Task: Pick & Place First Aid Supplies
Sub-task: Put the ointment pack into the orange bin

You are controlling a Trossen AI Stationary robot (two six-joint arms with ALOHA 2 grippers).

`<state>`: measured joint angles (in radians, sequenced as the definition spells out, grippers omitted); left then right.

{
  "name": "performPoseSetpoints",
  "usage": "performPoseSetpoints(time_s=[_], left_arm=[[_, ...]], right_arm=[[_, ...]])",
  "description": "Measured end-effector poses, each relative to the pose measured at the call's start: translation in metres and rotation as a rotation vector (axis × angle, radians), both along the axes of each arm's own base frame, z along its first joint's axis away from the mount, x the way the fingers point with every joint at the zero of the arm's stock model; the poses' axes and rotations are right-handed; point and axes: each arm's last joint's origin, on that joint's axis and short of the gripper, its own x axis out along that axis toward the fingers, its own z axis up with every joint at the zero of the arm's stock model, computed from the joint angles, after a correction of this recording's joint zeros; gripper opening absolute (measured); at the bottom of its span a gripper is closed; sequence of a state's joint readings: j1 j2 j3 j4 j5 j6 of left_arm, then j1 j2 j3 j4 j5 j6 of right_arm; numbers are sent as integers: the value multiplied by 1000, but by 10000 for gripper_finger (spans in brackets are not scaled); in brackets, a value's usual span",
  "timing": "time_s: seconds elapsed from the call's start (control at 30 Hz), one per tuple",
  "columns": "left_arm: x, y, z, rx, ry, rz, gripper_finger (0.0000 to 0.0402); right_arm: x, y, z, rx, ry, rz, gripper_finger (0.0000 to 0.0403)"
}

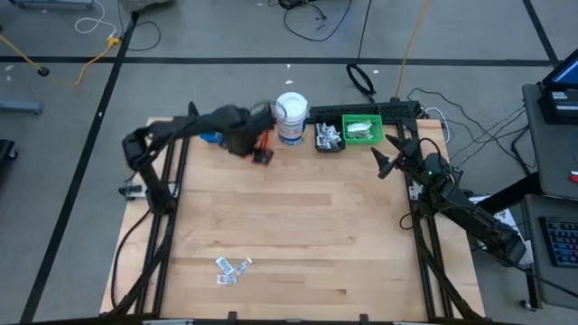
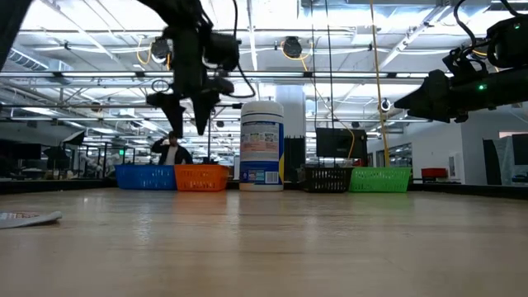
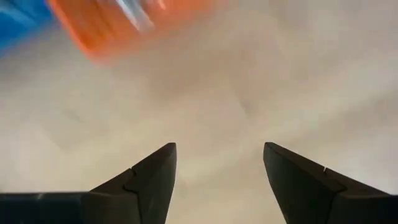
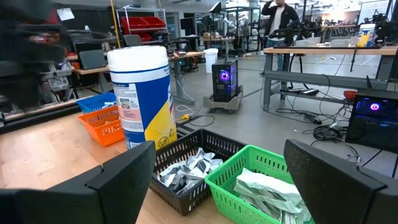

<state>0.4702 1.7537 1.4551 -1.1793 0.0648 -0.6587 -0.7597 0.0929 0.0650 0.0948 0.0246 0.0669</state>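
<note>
The wooden table carries a row of containers along its far edge. The white cylindrical jar with a blue label stands tallest, in the middle of the row. To one side of it sit the orange bin and the blue bin; to the other, the black bin and the green bin, touching each other — both hold wrapped packets.

The left gripper hangs above the table just beside the orange bin and near the jar, its fingers apart with nothing between them; its arm covers most of the orange and blue bins from above. The right gripper waits in the air near the green bin, fingers spread wide and empty, looking across the black and green bins toward the jar.

A few loose first aid packets — small, flat, white and silvery — lie clustered on the near part of the table, well apart from both grippers and the bins.
</note>
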Motion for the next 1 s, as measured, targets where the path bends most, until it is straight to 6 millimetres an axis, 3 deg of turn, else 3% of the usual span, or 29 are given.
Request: performPoseSetpoints(time_s=[0.33,0.53,0.7,1.0], left_arm=[[2,-146,-8,-56,-85,-189,243],[0,-213,-21,-135,-100,-227,243],[-3,-251,-30,-188,-106,-233,243],[-2,-288,-66,-242,19,-292,243]], right_arm=[[0,0,0,0,0,0,352],[0,0,0,0,0,0,352],[0,0,0,0,0,0,352],[0,0,0,1,1,0,352]])
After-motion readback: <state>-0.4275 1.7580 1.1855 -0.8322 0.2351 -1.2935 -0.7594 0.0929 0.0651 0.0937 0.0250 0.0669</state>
